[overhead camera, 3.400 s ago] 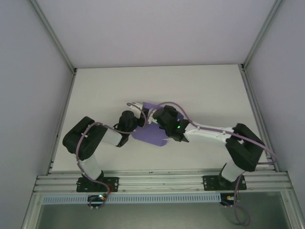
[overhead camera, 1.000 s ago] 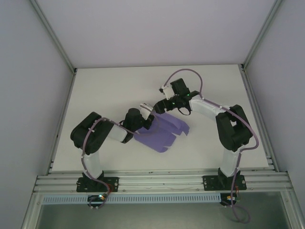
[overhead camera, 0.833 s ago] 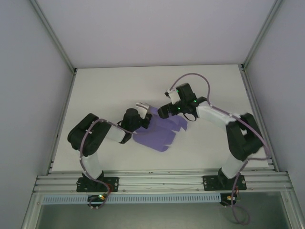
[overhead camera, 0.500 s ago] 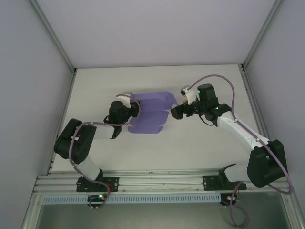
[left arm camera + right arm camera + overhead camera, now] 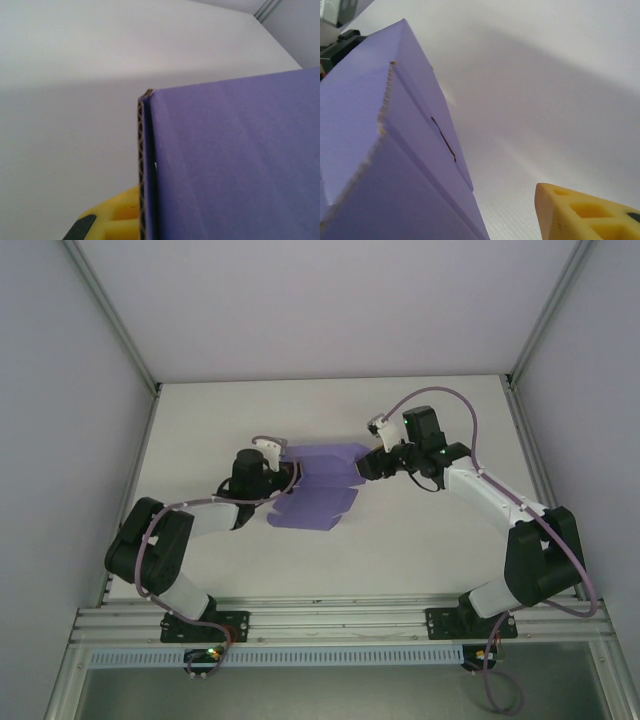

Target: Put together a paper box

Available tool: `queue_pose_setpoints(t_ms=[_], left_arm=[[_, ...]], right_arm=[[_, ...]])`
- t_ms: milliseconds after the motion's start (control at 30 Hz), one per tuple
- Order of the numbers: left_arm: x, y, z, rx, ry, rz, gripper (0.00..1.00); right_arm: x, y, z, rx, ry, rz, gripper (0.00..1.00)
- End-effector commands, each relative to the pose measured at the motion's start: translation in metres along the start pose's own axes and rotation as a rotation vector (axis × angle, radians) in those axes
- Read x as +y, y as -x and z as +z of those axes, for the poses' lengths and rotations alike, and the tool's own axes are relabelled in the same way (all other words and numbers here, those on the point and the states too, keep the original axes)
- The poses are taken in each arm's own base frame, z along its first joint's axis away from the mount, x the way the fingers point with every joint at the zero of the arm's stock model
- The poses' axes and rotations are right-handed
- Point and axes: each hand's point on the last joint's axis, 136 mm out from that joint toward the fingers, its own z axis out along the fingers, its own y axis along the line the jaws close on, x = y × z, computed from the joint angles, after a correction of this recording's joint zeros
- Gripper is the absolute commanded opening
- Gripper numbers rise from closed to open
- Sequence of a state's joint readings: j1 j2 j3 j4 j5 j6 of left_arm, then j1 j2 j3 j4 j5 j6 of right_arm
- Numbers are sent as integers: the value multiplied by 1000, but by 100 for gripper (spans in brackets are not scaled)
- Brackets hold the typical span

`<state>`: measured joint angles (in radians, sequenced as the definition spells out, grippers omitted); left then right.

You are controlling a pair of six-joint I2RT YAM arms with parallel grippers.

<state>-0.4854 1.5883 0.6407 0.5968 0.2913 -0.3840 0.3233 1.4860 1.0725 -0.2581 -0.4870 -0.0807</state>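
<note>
**Arms.** The left arm and the right arm have the same build. Both have bulky black joint housings joined by white tubular links. Each stands on a black base plate.

**Cabling.** A lilac cable runs along each arm and stands off the links in loose loops.

**Markings.** A green indicator light is lit on the right wrist housing. A small white fitting sits at each wrist.

**Fingers.** The fingers are yellow moulded plastic with recessed rectangular pockets. The left wrist view shows a dark insert on that arm's finger.

A white matte counter lies between pale grey enclosure walls, with a ribbed aluminium rail along its near edge and a thin metal profile at its side.
</note>
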Motion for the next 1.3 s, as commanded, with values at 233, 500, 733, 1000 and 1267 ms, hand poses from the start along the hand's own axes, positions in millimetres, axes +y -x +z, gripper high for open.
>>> queue_pose_setpoints(t_ms=[233, 500, 733, 1000, 1267], left_arm=[[45, 12, -12, 9, 319, -5, 0], [117, 4, -47, 103, 852, -26, 0], [133, 3, -62, 101, 981, -116, 0], [93, 20, -31, 71, 701, -56, 3], [13, 36, -33, -96, 181, 30, 36]], right_arm=[[13, -1, -10, 26, -3, -15, 0], [29, 11, -32, -29, -107, -94, 0], [35, 15, -34, -43, -112, -113, 0], [45, 14, -25, -37, -53, -124, 0], [56, 4, -17, -2, 55, -115, 0]])
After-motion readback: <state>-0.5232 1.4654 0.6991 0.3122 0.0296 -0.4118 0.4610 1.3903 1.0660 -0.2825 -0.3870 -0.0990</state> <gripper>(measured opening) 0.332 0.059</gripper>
